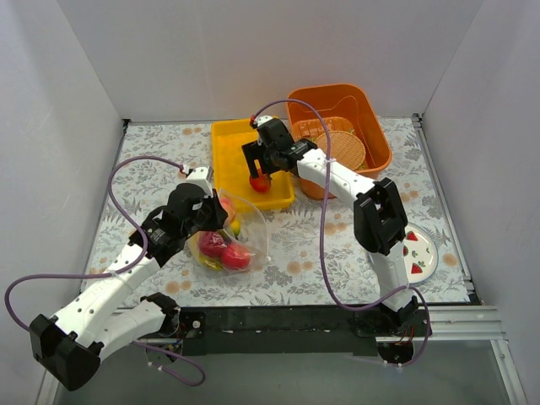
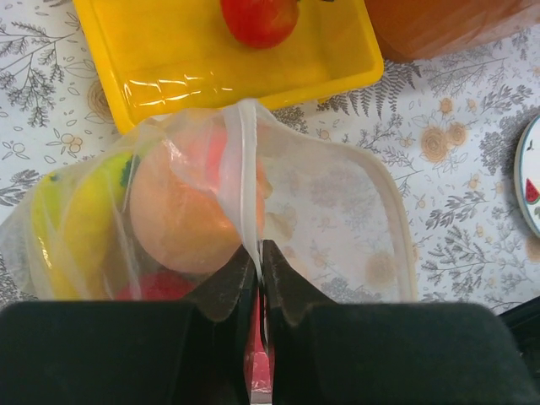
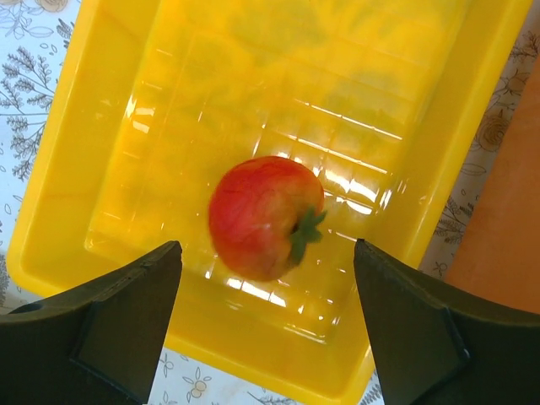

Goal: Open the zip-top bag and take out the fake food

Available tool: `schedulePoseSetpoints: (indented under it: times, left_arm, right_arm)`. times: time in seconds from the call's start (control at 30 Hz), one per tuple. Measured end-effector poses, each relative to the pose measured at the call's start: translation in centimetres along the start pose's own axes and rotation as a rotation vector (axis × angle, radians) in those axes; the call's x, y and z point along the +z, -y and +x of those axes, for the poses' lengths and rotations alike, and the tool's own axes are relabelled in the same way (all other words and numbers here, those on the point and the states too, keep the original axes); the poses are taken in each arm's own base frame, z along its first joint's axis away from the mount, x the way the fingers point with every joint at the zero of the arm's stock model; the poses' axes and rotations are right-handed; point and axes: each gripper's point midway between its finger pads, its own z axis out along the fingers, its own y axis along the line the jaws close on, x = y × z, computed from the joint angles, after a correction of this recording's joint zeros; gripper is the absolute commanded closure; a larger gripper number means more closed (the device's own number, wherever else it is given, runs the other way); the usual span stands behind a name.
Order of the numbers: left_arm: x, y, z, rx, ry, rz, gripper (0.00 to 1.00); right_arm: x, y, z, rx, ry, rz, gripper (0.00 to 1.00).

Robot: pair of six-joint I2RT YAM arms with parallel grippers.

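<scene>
Your left gripper [image 2: 259,253] is clamped on the mouth strip of the clear, crinkly zip-top plastic bag [image 2: 337,211], which lies just near of the yellow plastic tray [image 3: 110,126]. Glossy peach, yellow and red toy fruits [image 2: 177,215] sit inside the bag. Your right gripper [image 3: 266,251] stands wide apart over the tray. A red toy tomato [image 3: 257,211] lies between its fingers and touches neither.

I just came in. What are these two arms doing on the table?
The left gripper is shut on the edge of the zip-top bag, whose mouth is open. The right gripper hangs open over the yellow tray, and a red fruit lies in the tray just under its jaws. Peach, yellow and red pieces of fake food are inside the bag.
</scene>
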Motion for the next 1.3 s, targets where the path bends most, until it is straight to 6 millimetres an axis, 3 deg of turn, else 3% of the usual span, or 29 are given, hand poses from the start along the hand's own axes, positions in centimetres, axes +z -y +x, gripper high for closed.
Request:
schedulePoseSetpoints:
  times: [0.3, 0.37, 0.53, 0.63, 0.73, 0.83, 0.93, 1.1, 1.3]
  left_arm:
    - [0.4, 0.1, 0.3, -0.074, -0.012, -0.013, 0.87]
    - [0.4, 0.1, 0.3, -0.088, -0.012, -0.017, 0.87]
    - [0.3, 0.0, 0.1, -0.113, -0.008, -0.033, 0.88]
    - [0.1, 0.0, -0.4, -0.121, 0.0, -0.04, 0.9]
    - [-0.1, 0.1, -0.8, -0.128, 0.007, -0.043, 0.93]
    - [-0.1, 0.1, -0.8, -0.134, 0.006, -0.042, 1.0]
    - [-0.3, 0.4, -0.8, -0.139, 0.005, -0.03, 1.0]
    - [-1.1, 1.1, -1.0, -0.177, 0.035, 0.028, 1.0]
    - [-1.2, 1.5, -0.7, -0.209, 0.052, 0.062, 1.0]
  right_arm:
    - [-2.1, 0.1, 0.4, -0.005, -0.025, -0.007, 0.21]
    - [-4.0, 0.1, 0.7, 0.001, -0.023, -0.019, 0.28]
    - [-12.0, -1.0, 0.1, 0.033, 0.062, -0.106, 0.36]
    - [-15.9, -3.3, 0.4, 0.044, 0.126, -0.202, 0.39]
    - [-17.8, -7.4, 2.0, 0.018, 0.132, -0.322, 0.43]
    - [-17.5, -11.2, 4.8, -0.016, 0.076, -0.418, 0.44]
    - [-16.5, -13.2, 7.7, -0.029, 0.003, -0.463, 0.45]
    - [-14.6, -14.3, 10.9, -0.028, -0.09, -0.485, 0.46]
    - [-14.3, -15.9, 13.4, -0.042, -0.162, -0.567, 0.35]
